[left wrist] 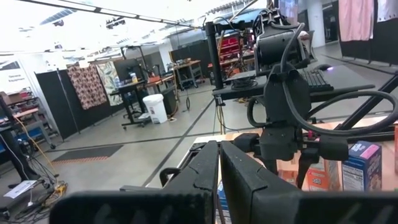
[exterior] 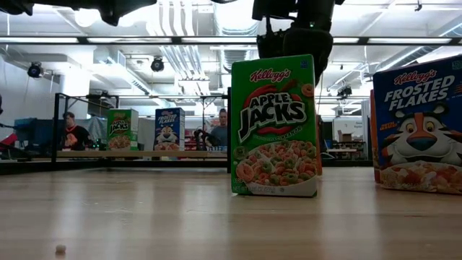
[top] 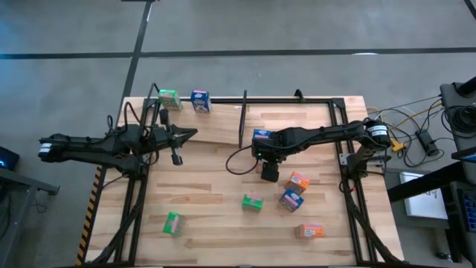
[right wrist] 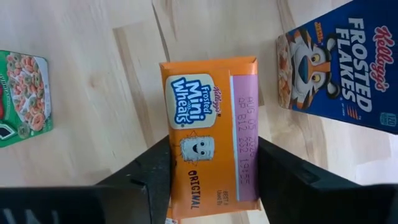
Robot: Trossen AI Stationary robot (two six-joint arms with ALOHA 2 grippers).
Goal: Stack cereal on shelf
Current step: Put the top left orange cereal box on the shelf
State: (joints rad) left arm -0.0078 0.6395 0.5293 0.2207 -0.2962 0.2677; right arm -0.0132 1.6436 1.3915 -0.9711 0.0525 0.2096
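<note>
- R gripper (right wrist: 211, 180) at table center, pointing down, fingers either side of an orange Mini-Wheats box (right wrist: 210, 134); jaws flank the box sides closely, contact looks made but can't tell if the grip is firm.
- In high view the R gripper (top: 269, 170) sits just beside the black divider rod (top: 242, 119), box hidden under it there.
- L gripper (left wrist: 219, 180) fingers pressed together, holding nothing, hovering over table's left part, well apart from the loose boxes; L arm idle.
- Shelf (top: 223, 126) at far side of table: green box (top: 169, 98) and blue box (top: 200, 100) upright on it, near each other, left of the divider.
- Another blue box (top: 259, 135) right of the divider, next to R arm.
- Loose on tabletop (top: 216, 223): orange box (top: 298, 182), blue Frosted Flakes box (top: 291, 199), green Apple Jacks box (top: 252, 202), second green box (top: 173, 223) nearer left, orange box (top: 310, 231) near front right.
- Low view: Apple Jacks box (exterior: 276, 126) stands upright.
</note>
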